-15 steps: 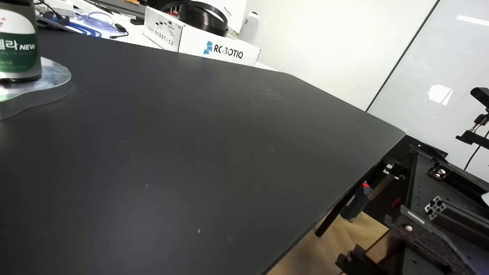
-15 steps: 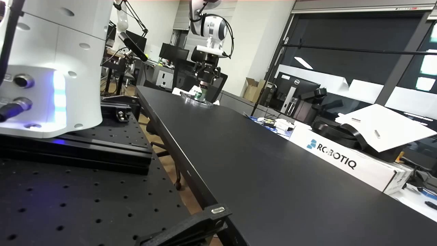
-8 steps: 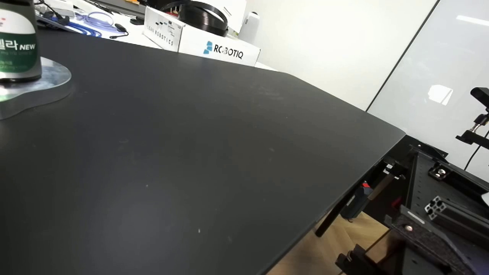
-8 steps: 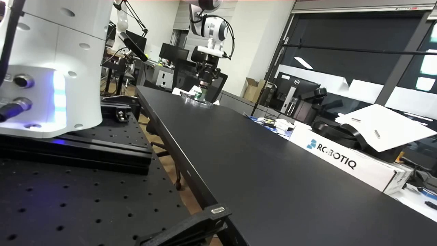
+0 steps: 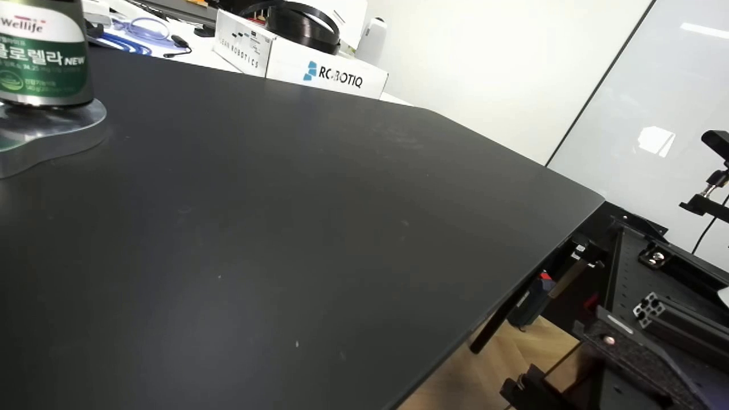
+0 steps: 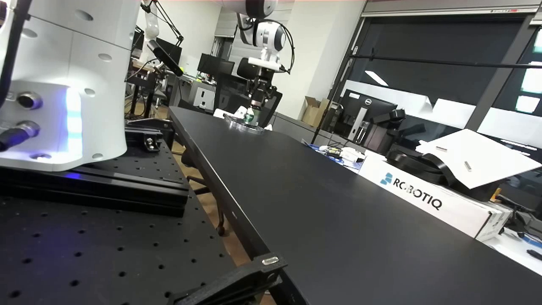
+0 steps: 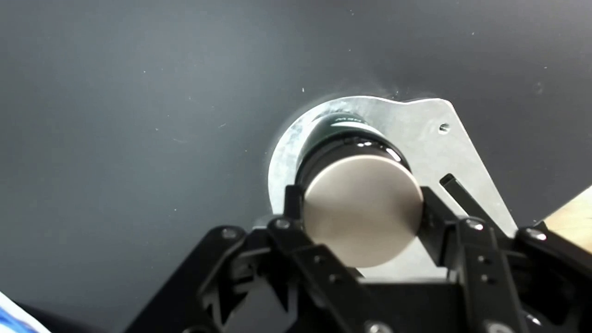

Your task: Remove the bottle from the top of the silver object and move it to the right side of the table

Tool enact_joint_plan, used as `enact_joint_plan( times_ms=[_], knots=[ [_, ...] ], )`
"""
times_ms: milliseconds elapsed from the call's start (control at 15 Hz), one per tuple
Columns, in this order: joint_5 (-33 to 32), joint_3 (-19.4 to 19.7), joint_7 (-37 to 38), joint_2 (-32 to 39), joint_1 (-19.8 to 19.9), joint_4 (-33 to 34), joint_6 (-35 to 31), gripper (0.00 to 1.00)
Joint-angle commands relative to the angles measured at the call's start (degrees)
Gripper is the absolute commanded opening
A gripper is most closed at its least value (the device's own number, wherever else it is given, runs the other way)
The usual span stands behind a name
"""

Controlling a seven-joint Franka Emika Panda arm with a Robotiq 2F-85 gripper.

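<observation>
You've got "Wellife", Korean lettering and "NEW" on the bottle (image 5: 44,65), "ROBOTIQ" and "LEAN ROBOTICS" on the white box (image 5: 302,68), probably "DELL" on the monitor (image 6: 369,107).

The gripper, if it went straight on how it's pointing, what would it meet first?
The silver object beneath, most likely: the gripper holds the bottle, which would press onto it first; any gap between them is hard to judge.

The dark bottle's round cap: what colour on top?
The round cap is beige, clearest in the wrist view.
</observation>
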State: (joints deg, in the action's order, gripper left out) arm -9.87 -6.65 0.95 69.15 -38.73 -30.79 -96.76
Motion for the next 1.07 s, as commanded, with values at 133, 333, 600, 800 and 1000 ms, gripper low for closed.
enact_joint_plan(
  times_ms=[133, 333, 600, 800, 1000],
  knots=[
    [0.7, 3.1, 0.2, 1.3, 0.2, 9.5, 5.8, 0.36],
    [0.6, 4.5, 0.3, 1.1, 1.6, 12.2, 7.6, 0.36],
    [0.4, 6.7, 0.7, -1.7, 5.8, 9.2, 6.4, 0.36],
    [0.4, 7.6, 0.7, -1.8, 9.8, 9.1, 6.2, 0.36],
    [0.4, 8.3, 0.7, -1.6, 13.9, 8.9, 6.4, 0.36]
  ],
)
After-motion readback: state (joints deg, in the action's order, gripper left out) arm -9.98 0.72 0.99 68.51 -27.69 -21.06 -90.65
